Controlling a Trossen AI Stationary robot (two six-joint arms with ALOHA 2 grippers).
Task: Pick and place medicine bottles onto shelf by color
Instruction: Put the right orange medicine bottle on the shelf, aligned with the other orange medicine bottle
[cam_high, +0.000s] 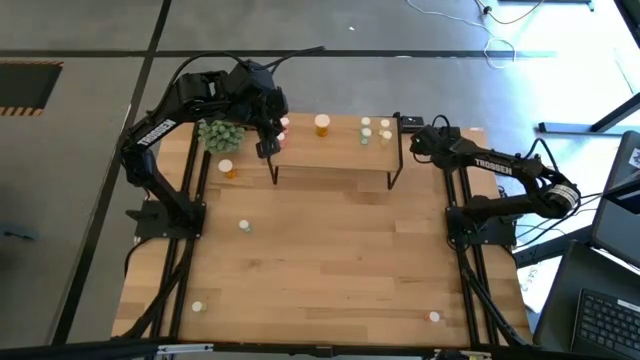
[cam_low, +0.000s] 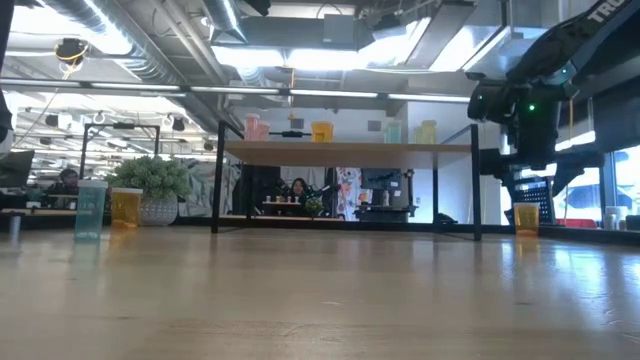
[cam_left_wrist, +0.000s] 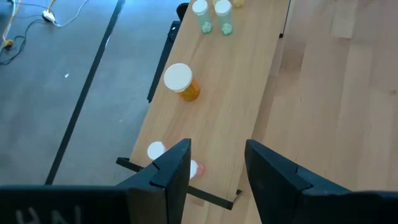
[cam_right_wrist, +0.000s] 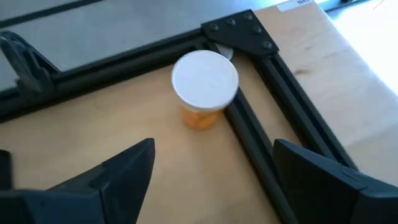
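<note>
The shelf (cam_high: 335, 150) stands at the table's far side. On its board stand two pink bottles (cam_left_wrist: 155, 150), an orange bottle (cam_left_wrist: 180, 81) and several pale green ones (cam_left_wrist: 213, 17). My left gripper (cam_left_wrist: 217, 165) hovers open above the shelf's left end, beside the pink bottles, with nothing between its fingers. My right gripper (cam_right_wrist: 214, 168) is open and tipped down at the table's far right corner. Just ahead of its fingers an orange, white-capped bottle (cam_right_wrist: 204, 93) stands upright on the table, untouched. In the low view this bottle (cam_low: 526, 217) shows below the gripper.
A spiky green potted plant (cam_high: 220, 133) stands left of the shelf, with an orange bottle (cam_high: 228, 168) near it. A green bottle (cam_high: 244, 227), a pale one (cam_high: 198, 307) and a pink one (cam_high: 433, 317) stand loose on the table. Black frame rails (cam_right_wrist: 249, 124) hem in the corner bottle.
</note>
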